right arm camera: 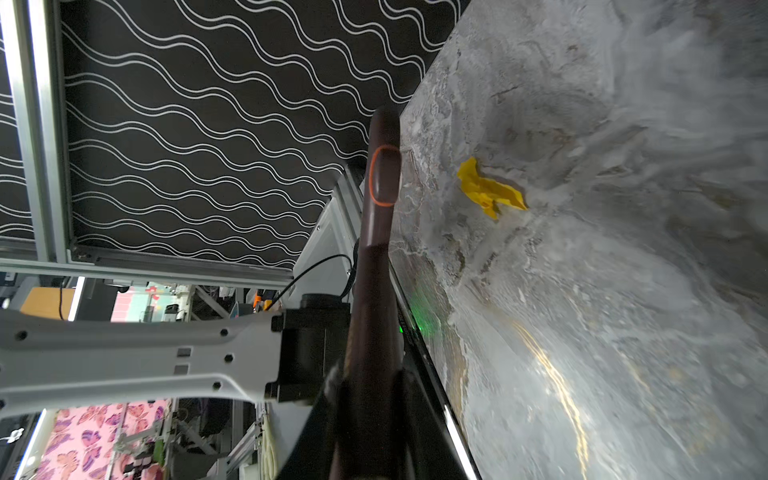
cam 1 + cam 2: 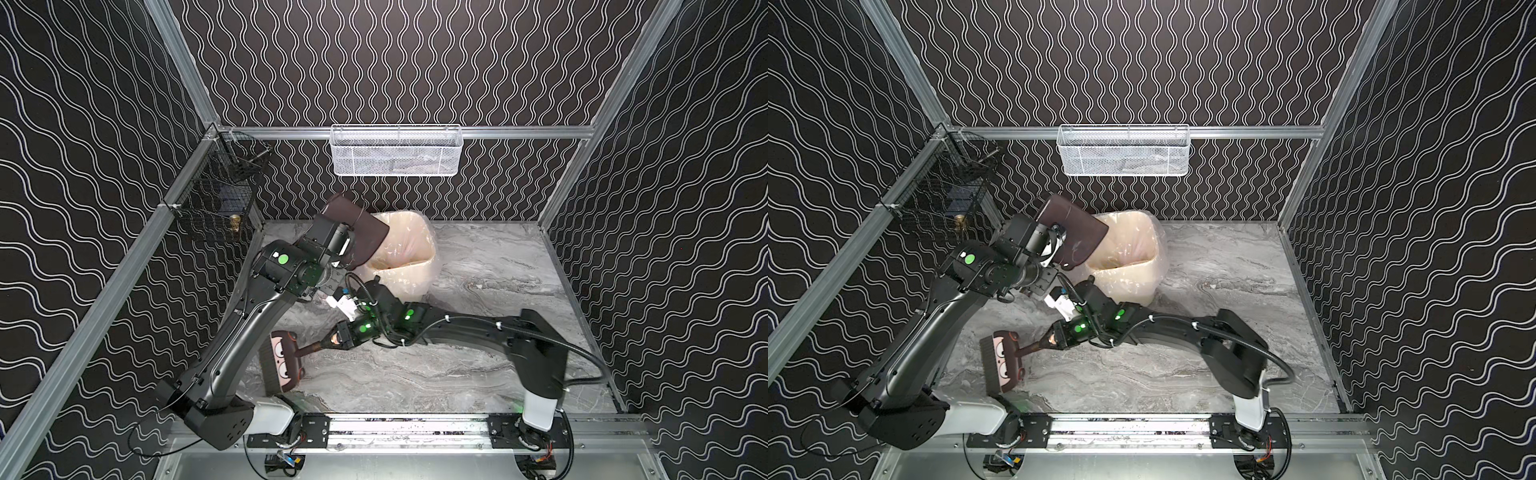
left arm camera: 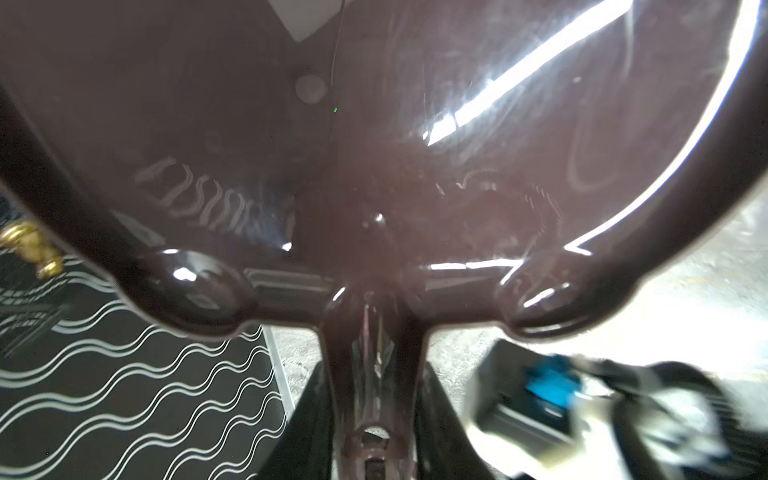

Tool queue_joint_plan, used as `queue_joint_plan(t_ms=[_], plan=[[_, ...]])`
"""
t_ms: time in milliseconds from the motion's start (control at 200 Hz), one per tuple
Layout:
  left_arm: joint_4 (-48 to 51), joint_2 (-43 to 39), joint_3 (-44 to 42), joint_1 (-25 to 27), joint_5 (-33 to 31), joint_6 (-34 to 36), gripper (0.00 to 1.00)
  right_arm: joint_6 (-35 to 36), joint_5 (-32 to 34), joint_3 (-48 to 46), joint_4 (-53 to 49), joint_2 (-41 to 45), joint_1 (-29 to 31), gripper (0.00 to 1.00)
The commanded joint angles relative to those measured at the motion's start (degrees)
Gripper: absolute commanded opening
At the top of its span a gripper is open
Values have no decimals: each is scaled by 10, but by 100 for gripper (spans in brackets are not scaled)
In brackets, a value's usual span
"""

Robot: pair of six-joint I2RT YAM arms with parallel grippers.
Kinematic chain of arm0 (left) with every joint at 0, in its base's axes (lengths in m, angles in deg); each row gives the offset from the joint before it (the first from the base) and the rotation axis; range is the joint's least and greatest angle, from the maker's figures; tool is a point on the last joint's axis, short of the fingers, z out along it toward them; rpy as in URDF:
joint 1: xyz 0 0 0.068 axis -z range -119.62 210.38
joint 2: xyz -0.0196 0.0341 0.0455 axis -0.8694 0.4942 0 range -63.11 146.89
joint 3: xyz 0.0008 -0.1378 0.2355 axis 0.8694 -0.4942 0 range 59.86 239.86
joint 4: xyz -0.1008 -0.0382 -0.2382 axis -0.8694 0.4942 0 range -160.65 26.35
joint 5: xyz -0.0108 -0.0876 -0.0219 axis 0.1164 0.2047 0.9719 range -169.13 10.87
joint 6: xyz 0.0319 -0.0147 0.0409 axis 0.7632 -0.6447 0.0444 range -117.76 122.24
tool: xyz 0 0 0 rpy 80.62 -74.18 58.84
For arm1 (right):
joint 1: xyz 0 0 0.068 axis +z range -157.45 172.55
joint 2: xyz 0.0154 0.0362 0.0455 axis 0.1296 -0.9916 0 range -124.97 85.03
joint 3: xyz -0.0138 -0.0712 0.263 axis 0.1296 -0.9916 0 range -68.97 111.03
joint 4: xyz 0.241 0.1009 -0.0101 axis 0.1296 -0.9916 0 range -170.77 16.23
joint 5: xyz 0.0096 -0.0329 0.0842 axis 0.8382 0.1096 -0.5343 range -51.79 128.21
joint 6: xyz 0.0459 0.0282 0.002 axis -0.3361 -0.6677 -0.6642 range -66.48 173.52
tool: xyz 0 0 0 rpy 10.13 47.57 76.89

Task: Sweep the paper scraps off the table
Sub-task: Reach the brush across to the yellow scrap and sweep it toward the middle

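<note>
Dustpan [image 2: 357, 232], brush [image 2: 284, 361], yellow scrap [image 1: 490, 191]: one each.

- Both top views are evenly lit and sharp; the pale table [image 2: 478, 374] stands out against dark walls [image 2: 83, 166].
- Left wrist view: white glare streaks the glossy dustpan [image 3: 374, 145] (scratches catch it), and one corner is smeared.
- Right wrist view: brush handle [image 1: 374, 291] soft, yellow scrap [image 1: 490, 191] crisp.

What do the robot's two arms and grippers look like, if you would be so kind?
Both arms are glossy black with rounded links and a white segment at the base. The left arm bears a round green light; the right arm shows several, and a black cable runs along it, held by white ties. The left gripper and right gripper are black too.
</note>
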Motion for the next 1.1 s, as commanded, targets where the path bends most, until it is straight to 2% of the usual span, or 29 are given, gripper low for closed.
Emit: queue_joint_plan(t_ms=[0, 195, 380, 551, 716, 876, 981, 1091], plan=[[-9, -6, -3, -1, 23, 13, 0, -39, -34, 42, 63, -51, 4, 0], [-2, -7, 0, -3, 28, 10, 0, -72, -31, 82, 5, -110, 0, 0], [6, -7, 3, -4, 27, 4, 0, -89, 15, 10, -40, -67, -16, 0], [12, -8, 4, -4, 25, 0, 0, -103, 49, -97, -70, 19, -37, 0], [19, -6, 6, -4, 23, -3, 0, -137, 73, -246, -83, 150, -56, 0], [22, -3, 12, -4, 24, -3, 0, -135, 117, -357, -173, 290, -78, 0], [23, -2, 15, -4, 29, -2, 0, -118, 138, -379, -248, 374, -108, 0], [23, -1, 20, -4, 41, -3, 0, -93, 152, -355, -303, 430, -120, 0]])
